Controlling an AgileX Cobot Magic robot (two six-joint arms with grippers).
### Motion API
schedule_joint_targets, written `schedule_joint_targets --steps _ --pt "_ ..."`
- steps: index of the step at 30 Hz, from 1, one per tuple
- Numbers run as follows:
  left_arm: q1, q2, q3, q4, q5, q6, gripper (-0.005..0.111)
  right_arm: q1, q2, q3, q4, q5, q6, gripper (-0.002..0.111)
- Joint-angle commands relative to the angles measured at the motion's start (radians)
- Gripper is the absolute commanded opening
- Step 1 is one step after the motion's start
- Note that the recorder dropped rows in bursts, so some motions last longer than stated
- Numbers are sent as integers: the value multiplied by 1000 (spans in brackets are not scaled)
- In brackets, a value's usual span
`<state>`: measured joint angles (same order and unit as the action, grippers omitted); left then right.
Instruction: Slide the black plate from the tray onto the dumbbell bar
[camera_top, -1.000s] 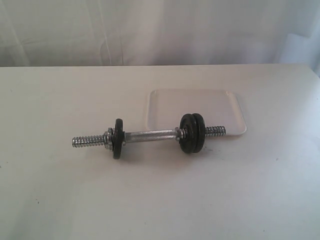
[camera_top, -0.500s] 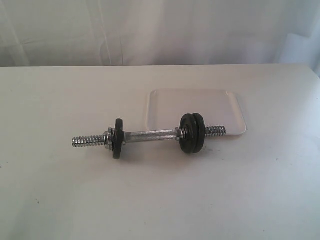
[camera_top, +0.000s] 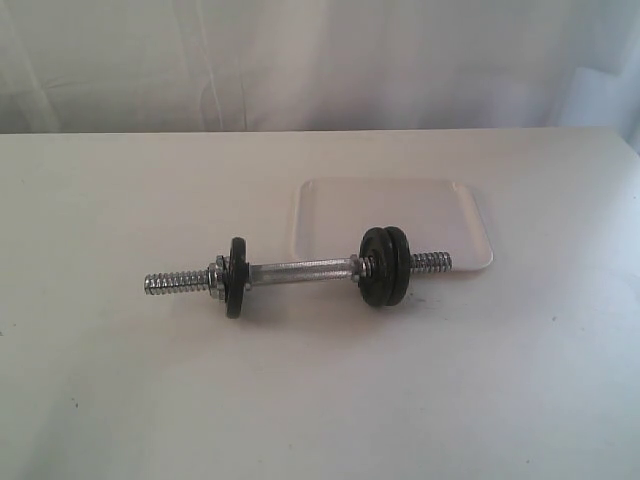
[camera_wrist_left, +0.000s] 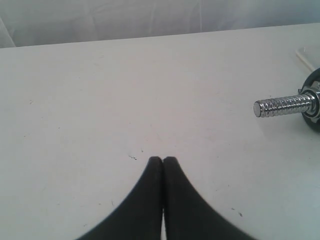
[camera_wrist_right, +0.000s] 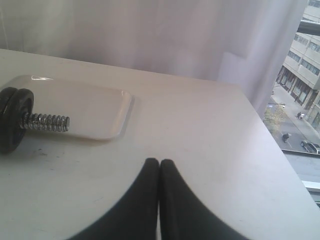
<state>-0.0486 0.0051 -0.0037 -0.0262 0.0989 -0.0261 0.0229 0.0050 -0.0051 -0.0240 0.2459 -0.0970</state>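
Observation:
The chrome dumbbell bar lies across the white table. Two black plates sit side by side near its right end, in front of the tray, and one black plate sits near its left end; they look alike. The white tray behind the bar holds nothing. Neither gripper shows in the exterior view. My left gripper is shut on nothing above bare table, apart from the bar's threaded end. My right gripper is shut and empty, away from the tray and the paired plates.
A white curtain hangs behind the table. The table's far edge and corner lie beyond my right gripper, with a window and street to that side. A nut sits against the left plate.

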Motion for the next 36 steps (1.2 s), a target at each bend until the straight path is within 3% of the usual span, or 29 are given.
schedule_joint_targets --steps 1,36 --pt "-4 -5 4 -3 -11 0 0 0 -5 5 -3 -6 -8 0" --pt "-4 -5 4 -3 -11 0 0 0 -5 5 -3 -6 -21 0"
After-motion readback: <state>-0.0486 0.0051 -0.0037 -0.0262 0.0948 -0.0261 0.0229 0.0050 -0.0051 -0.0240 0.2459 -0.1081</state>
